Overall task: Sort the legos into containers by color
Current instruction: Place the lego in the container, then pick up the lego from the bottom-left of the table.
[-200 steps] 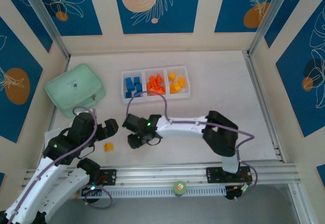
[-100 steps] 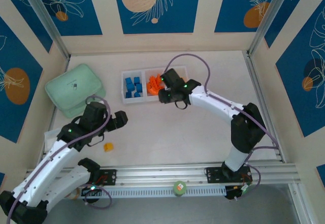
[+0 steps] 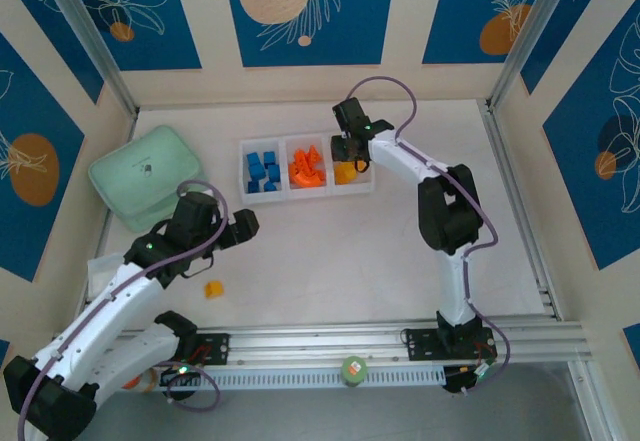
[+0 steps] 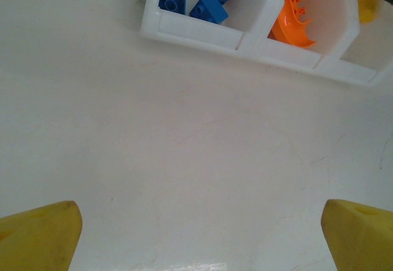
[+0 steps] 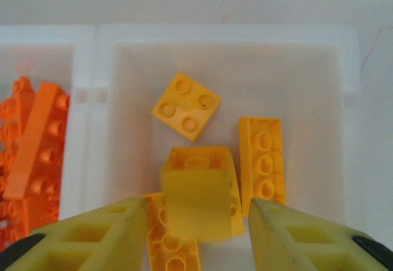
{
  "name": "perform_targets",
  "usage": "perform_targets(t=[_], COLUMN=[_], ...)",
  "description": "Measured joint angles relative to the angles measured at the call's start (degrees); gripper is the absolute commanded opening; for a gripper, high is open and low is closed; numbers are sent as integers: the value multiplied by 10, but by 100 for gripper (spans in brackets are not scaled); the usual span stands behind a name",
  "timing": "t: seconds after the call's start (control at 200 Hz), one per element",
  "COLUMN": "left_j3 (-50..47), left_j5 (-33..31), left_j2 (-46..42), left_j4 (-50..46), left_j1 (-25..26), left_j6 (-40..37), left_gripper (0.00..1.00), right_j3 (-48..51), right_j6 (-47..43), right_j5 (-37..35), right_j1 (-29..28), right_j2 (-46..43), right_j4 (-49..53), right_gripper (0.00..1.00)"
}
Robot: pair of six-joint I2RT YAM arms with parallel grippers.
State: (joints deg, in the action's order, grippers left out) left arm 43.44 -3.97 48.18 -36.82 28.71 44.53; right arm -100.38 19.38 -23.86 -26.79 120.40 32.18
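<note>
The right claw (image 5: 196, 204) hangs over the right-hand compartment of the tray (image 3: 300, 193). Its yellow fingers (image 5: 92, 237) flank a yellow brick (image 5: 199, 191) that sits between and just past the tips. Only a sliver of gap shows on either side, as the brick is being let go. Below it in the same compartment lie other yellow bricks (image 5: 263, 157), one of them flat and four-studded. The orange bricks (image 3: 306, 168) fill the middle compartment and the blue bricks (image 3: 262, 169) the left one. The left claw (image 4: 199, 222) is released and empty, its fingers spread wide above the bare surface (image 3: 400, 251), just short of the tray's near wall. One loose yellow brick (image 3: 213, 288) lies on the surface apart from that claw, nearer the arm bases. A mint-green case (image 3: 148, 176) rests to the left of the tray.
</note>
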Motion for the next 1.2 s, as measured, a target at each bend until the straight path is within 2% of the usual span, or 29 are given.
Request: perform_targets(t=[0.19, 0.325, 0.535, 0.675, 0.86, 1.0, 1.2], left_j3=[0, 1, 1, 2, 2, 13, 49], left_j5=[-1, -3, -11, -17, -28, -42, -71], left_j2=[0, -7, -54, -81, -117, -138, -158], left_j4=[0, -7, -31, -62, -109, -148, -191], left_j1=[-1, -2, -6, -7, -7, -7, -7], left_j6=[0, -3, -7, -9, -9, -7, 2], left_gripper=[99, 99, 99, 99, 99, 99, 99], right_j3=[-6, 47, 140, 182, 220, 236, 229], right_j6=[-4, -4, -3, -2, -6, -30, -87], right_j5=[1, 8, 31, 46, 70, 118, 178], right_j1=[3, -14, -89, -156, -243, -296, -347], right_j2=[0, -52, -167, -204, -205, -199, -123], right_j4=[4, 0, -13, -19, -36, -77, -133], right_gripper=[61, 65, 69, 71, 75, 76, 75])
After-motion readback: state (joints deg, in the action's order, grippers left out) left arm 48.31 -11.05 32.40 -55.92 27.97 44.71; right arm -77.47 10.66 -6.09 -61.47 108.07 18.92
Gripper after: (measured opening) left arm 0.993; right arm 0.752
